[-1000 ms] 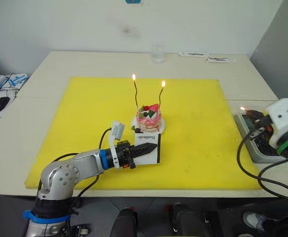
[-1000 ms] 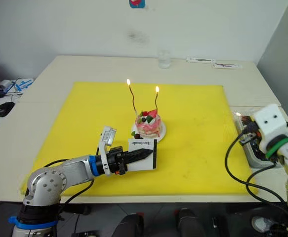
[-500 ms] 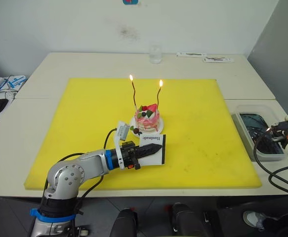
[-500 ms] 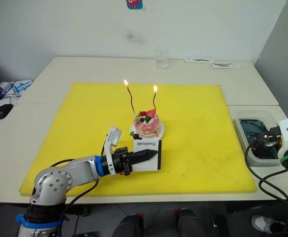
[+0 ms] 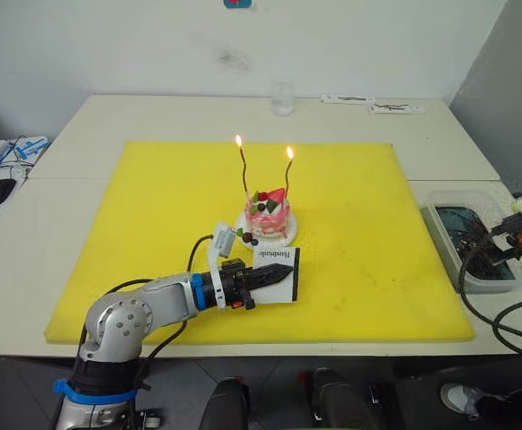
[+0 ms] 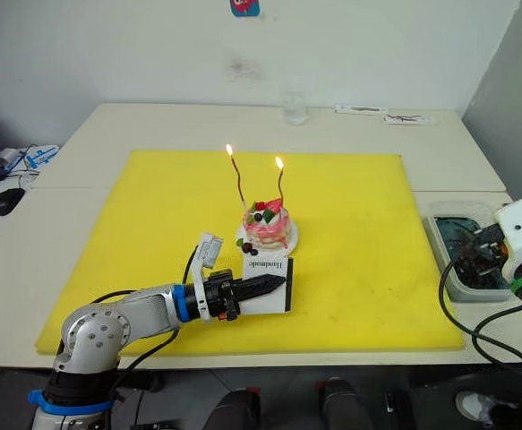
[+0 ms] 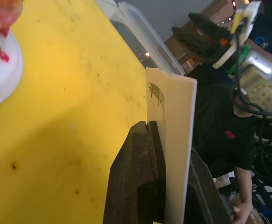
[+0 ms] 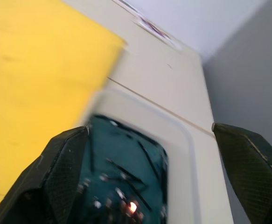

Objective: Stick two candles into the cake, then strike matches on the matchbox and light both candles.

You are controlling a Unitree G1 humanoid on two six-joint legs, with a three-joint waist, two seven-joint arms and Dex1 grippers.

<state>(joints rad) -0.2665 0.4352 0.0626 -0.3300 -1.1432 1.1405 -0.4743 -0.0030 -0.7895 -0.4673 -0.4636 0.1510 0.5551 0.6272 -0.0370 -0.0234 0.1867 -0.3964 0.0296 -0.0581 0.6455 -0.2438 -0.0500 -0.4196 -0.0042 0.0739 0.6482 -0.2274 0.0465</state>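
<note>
**Both candles burn on the cake**

The cake point(image 5: 269, 215) stands on its white plate near the middle of the yellow mat point(image 5: 135, 224). The two candles point(image 5: 243, 172) are stuck upright in it, each with a small flame on top. The left claw point(image 5: 274, 275) pinches the matchbox point(image 5: 278, 270), held on its edge just in front of the cake. The right claw point(image 8: 149, 186) is spread wide above a tray point(image 5: 440, 224) at the right side of the tabletop point(image 5: 153, 112), where burnt matches point(image 8: 126, 175) lie with a small glow among them.
</note>
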